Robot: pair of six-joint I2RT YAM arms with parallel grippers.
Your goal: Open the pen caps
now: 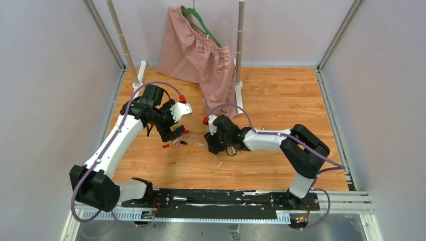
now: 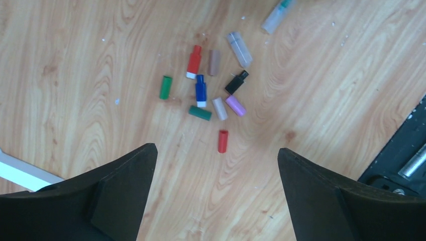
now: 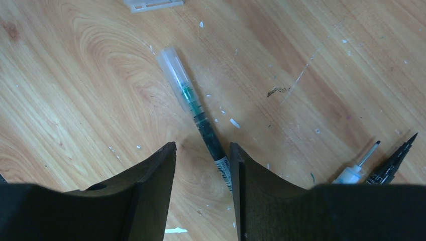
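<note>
Several pen caps lie loose on the wood in the left wrist view: a red one (image 2: 222,141) nearest me, a dark green (image 2: 200,113), a pink (image 2: 235,105), a blue (image 2: 201,90), a black (image 2: 236,82) and a green (image 2: 166,87). In the top view they show as small specks (image 1: 178,142). My left gripper (image 2: 216,148) is wide open and empty above them (image 1: 176,133). My right gripper (image 3: 202,145) is open low over the table (image 1: 211,143). A green-ink pen (image 3: 201,118) with a clear cap (image 3: 173,68) lies between its fingers, close to the right finger.
Two uncapped pens, white (image 3: 357,169) and black (image 3: 396,159), lie right of my right gripper. A pink garment (image 1: 198,55) hangs on a green hanger between two rack poles at the back. The rack's white foot (image 3: 153,4) is nearby. The black base rail (image 2: 402,145) runs along the near edge.
</note>
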